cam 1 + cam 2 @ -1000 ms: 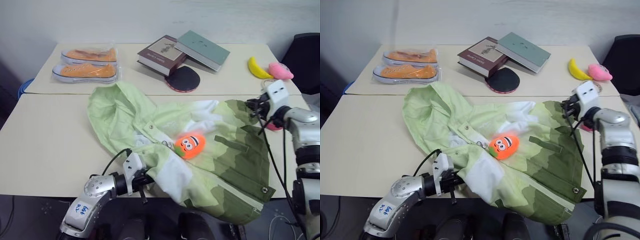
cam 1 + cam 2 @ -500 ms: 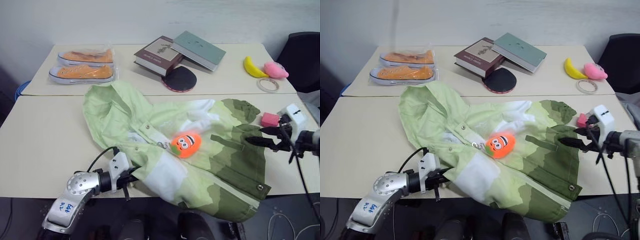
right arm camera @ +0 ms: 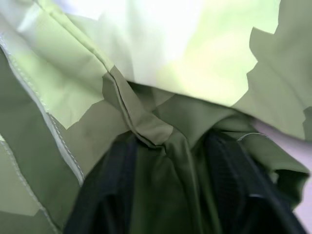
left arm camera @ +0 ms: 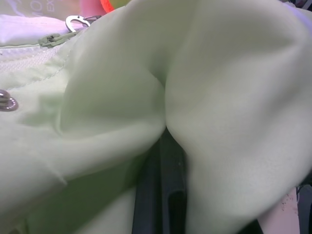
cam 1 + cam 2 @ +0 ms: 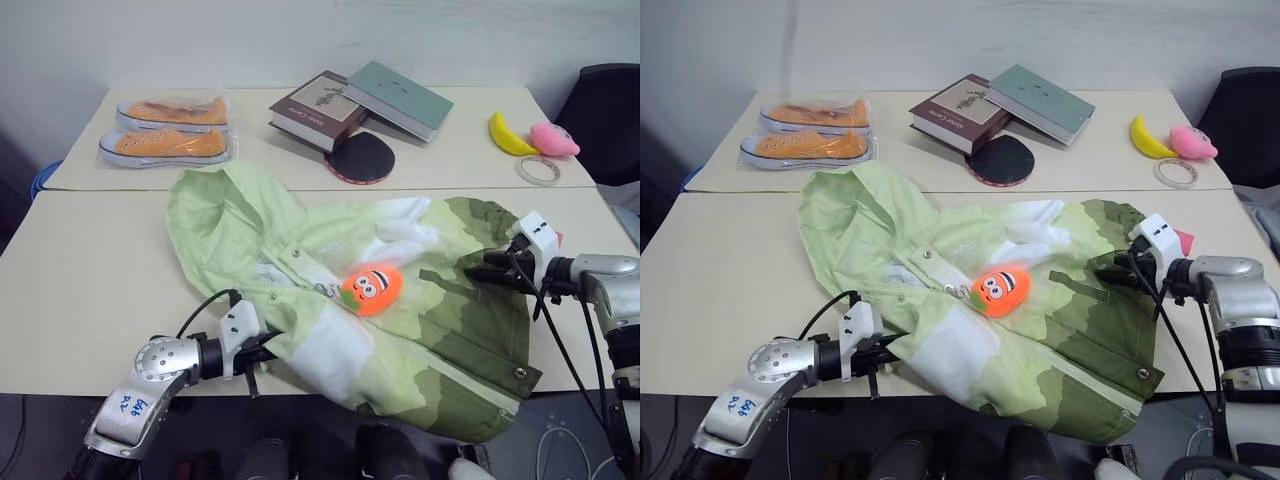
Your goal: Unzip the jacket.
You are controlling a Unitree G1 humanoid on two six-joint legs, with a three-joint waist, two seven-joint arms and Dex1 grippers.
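Head views: the jacket (image 5: 370,310) lies spread across the front of the table (image 5: 90,290), hood toward the shoes (image 5: 165,130), an orange toy (image 5: 372,288) at its middle. The left gripper (image 5: 258,352) sits at the jacket's near edge, the right gripper (image 5: 1118,272) on its olive side.

Left wrist view: fingers pressed together on a pale fold — the zipper pull (image 4: 53,38) lies just beyond.

Right wrist view: both fingers (image 3: 112,180) straddle an olive fold, closing on it. To do this well, keep both holds taut before anything tugs the pull.
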